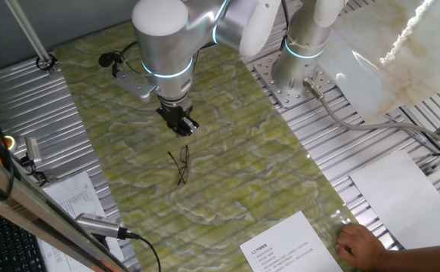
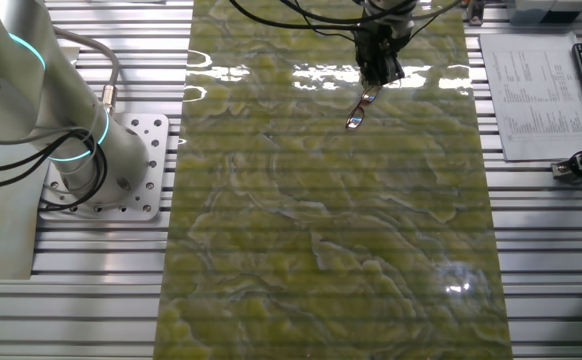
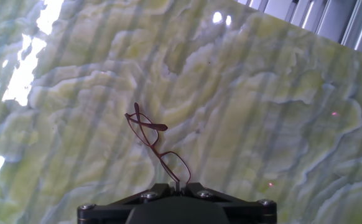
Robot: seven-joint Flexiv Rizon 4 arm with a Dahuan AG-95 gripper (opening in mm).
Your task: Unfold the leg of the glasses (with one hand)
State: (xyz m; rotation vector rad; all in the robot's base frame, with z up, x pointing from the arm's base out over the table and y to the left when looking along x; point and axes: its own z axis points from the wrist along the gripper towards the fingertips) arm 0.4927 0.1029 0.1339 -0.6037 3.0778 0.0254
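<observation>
The glasses (image 1: 181,165) lie alone near the middle of the green marbled mat (image 1: 227,189), with bare mat open on every side of them. The gripper (image 1: 181,122) hangs just above their upper end, apparently clear of the frame, though the gap is hard to judge. Toward the lower right, a printed sheet (image 1: 292,249) lies on the mat and a human hand (image 1: 360,245) rests beside it. The arm's base (image 1: 305,64) blocks the upper right, and cables (image 1: 122,60) cross the upper left.
</observation>
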